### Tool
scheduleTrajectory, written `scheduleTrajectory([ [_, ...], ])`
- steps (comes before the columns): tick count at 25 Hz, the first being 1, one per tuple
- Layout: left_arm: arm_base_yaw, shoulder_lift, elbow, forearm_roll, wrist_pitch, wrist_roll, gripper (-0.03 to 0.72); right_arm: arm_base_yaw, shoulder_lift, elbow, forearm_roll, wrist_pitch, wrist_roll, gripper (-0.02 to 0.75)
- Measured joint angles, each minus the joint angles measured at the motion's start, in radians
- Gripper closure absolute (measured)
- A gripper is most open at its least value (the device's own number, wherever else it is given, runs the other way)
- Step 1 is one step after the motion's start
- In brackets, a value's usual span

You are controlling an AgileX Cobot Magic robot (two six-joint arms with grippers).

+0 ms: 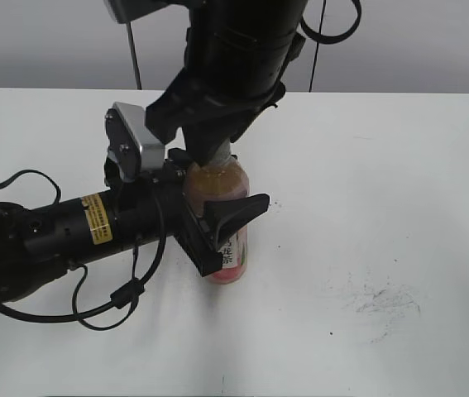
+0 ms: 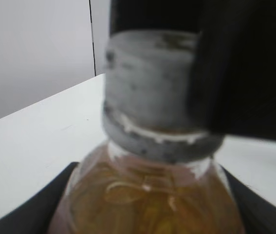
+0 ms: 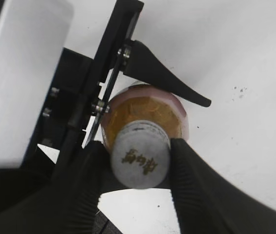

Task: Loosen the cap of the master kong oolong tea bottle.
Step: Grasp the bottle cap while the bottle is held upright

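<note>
1. Between the fingers of the left gripper [image 1: 217, 223], exterior view: the master kong oolong tea bottle [image 1: 227, 240] stands upright on the white table [image 1: 399, 182], clamped at its body. One black finger [image 1: 238, 213] crosses the front of the bottle; the other is hidden behind it. The right gripper [image 1: 216, 157] comes down from above onto the bottle's top, and the cap itself is partly hidden by it in this view.
2. Same view, open room: bare table lies right of the fingers and toward the camera. Dark scuff marks [image 1: 379, 302] sit well apart, to the lower right. The left arm's body and its cable [image 1: 106, 310] fill the table to the left. A grey wall [image 1: 433, 45] runs behind the far table edge.
3. Left wrist view: the cap [image 2: 152, 92] fills the frame, grey, ribbed and blurred, above amber tea at the shoulder. A black finger [image 2: 245, 73] of the right gripper presses its right side. White table and its far edge show to the left, against the grey wall.
4. Right wrist view: the right gripper [image 3: 140, 161] is closed on the cap, one ribbed finger [image 3: 86, 180] touching each side. The dark mark on the cap's top is visible. Beyond the fingers, bare table extends to the upper right.
</note>
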Motion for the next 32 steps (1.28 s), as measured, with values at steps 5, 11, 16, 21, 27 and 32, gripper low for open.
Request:
scheduleTrajectory([
  [5, 0.0, 0.0, 0.0, 0.0, 0.0, 0.0, 0.243, 0.0, 0.015, -0.003, -0.005, 0.003, -0.012, 0.421],
  [11, 0.0, 0.0, 0.0, 0.0, 0.0, 0.0, 0.243, 0.0, 0.024, -0.006, -0.02, 0.009, -0.115, 0.461],
  [16, 0.0, 0.0, 0.0, 0.0, 0.0, 0.005, 0.243, 0.0, 0.025, -0.009, -0.025, 0.017, -0.521, 0.461],
  [21, 0.0, 0.0, 0.0, 0.007, 0.0, 0.018, 0.243, 0.0, 0.025, -0.011, -0.025, 0.021, -1.167, 0.461],
  [27, 0.0, 0.0, 0.0, 0.01, 0.0, 0.025, 0.243, 0.001, 0.024, -0.013, -0.02, 0.018, -1.977, 0.461],
  [32, 0.0, 0.0, 0.0, 0.009, 0.0, 0.024, 0.243, 0.001, 0.024, -0.014, -0.003, 0.012, -2.384, 0.461],
])
